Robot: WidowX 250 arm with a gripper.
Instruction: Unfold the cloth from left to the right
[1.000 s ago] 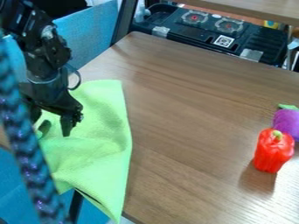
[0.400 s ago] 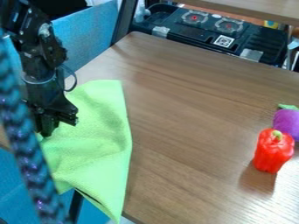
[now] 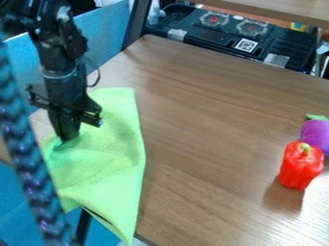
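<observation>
One gripper [image 3: 67, 138] — fingers together — pinches green cloth [image 3: 106, 158]

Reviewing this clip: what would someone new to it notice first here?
Probably the bright green cloth, spread over the table's left side and hanging past the near edge, with the black gripper closed on it near its left edge. Next, the glossy red pepper at the right, in front of a purple item. A dark braided strand also cuts down the left of the view.
</observation>
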